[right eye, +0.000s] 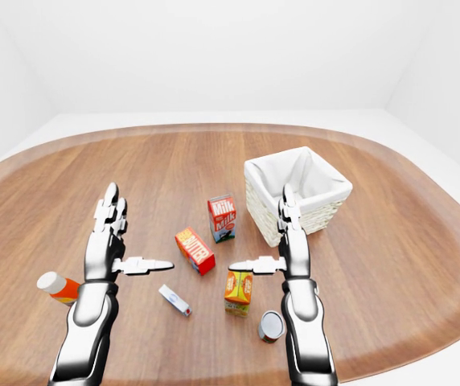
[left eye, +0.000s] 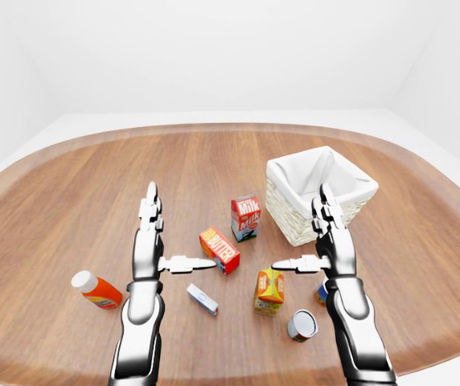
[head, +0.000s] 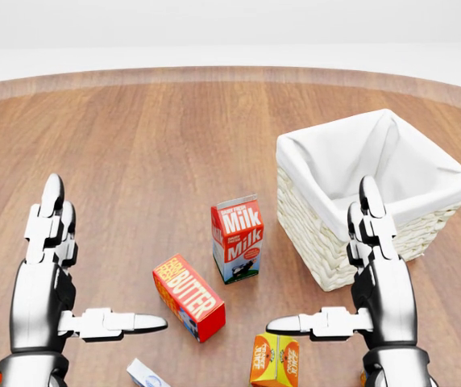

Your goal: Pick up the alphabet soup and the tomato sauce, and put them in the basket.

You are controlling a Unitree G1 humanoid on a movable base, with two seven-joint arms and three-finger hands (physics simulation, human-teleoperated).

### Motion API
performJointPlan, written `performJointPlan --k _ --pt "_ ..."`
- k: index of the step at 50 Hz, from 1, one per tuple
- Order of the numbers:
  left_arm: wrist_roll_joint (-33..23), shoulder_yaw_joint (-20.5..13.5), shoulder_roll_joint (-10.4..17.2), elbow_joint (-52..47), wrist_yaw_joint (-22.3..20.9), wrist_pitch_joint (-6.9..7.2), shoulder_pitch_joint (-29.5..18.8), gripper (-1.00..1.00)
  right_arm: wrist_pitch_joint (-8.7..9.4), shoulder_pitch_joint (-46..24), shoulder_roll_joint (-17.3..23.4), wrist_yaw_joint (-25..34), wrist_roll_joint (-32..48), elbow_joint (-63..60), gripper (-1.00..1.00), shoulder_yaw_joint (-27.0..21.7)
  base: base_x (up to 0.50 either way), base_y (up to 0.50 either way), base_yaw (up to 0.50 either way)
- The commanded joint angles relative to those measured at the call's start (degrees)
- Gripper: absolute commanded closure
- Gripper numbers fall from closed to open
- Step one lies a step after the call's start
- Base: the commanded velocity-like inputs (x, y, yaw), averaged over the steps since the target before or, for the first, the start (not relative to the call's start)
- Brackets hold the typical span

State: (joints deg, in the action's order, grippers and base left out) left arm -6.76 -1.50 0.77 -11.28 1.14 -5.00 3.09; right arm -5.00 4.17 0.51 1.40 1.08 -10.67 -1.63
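A can (left eye: 302,325) with a silver end and a red side lies on the wooden table, low in the left-eye view, just left of my right forearm. A second can (left eye: 321,292), blue and orange, is mostly hidden behind that forearm. I cannot read either label. The white-lined wicker basket (left eye: 293,227) stands at the upper right, empty. My left hand (left eye: 170,241) and right hand (left eye: 306,237) hover open above the table, fingers pointing up in the picture and thumbs turned inward, holding nothing. The right hand overlaps the basket's lower edge (head: 339,270) in the head view.
Between the hands stand a milk carton (head: 237,238), a red butter box (head: 188,297) and an orange juice carton (left eye: 269,290). A small white and blue box (left eye: 202,299) lies below the left thumb. An orange bottle (left eye: 97,291) lies at the far left.
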Motion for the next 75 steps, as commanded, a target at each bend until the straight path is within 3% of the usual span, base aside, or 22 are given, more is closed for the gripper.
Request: performJointPlan --k 1,14,24,41,47,60,75 --pt "-0.2 -0.1 0.0 -0.1 0.4 0.0 -0.1 -1.0 0.0 -0.2 0.0 -0.2 -0.1 0.2 -1.0 -0.1 0.0 0.0 0.0" --pt "-0.2 -0.3 0.1 -0.1 0.4 0.0 -0.2 -1.0 0.0 -0.9 1.2 -2.0 2.6 -2.5 -1.0 -2.5 0.0 0.0 0.0" --pt "-0.2 -0.2 0.1 0.1 0.5 0.0 -0.1 -1.0 0.0 -1.2 3.8 -0.9 11.1 -4.9 -1.0 -7.8 0.0 0.0 0.0" --pt "-0.3 -0.3 0.1 0.9 0.7 0.0 -0.3 -1.0 0.0 2.5 4.5 2.8 27.6 -11.7 -1.0 -10.9 0.0 0.0 0.0" --pt "-0.4 -0.2 0.1 1.6 0.8 0.0 -0.1 -1.0 0.0 2.2 5.4 -1.5 37.2 -11.7 -1.0 -13.4 0.0 0.0 0.0" --pt "-0.4 -0.3 0.1 1.1 0.8 0.0 -0.3 -1.0 0.0 2.9 6.5 -4.6 45.1 -7.6 -1.0 -14.0 0.0 0.0 0.0" --pt "-0.6 -0.2 0.0 0.6 0.8 0.0 -0.1 -1.0 0.0 4.8 6.5 -2.0 51.1 -9.8 -1.0 -15.0 0.0 0.0 0.0"
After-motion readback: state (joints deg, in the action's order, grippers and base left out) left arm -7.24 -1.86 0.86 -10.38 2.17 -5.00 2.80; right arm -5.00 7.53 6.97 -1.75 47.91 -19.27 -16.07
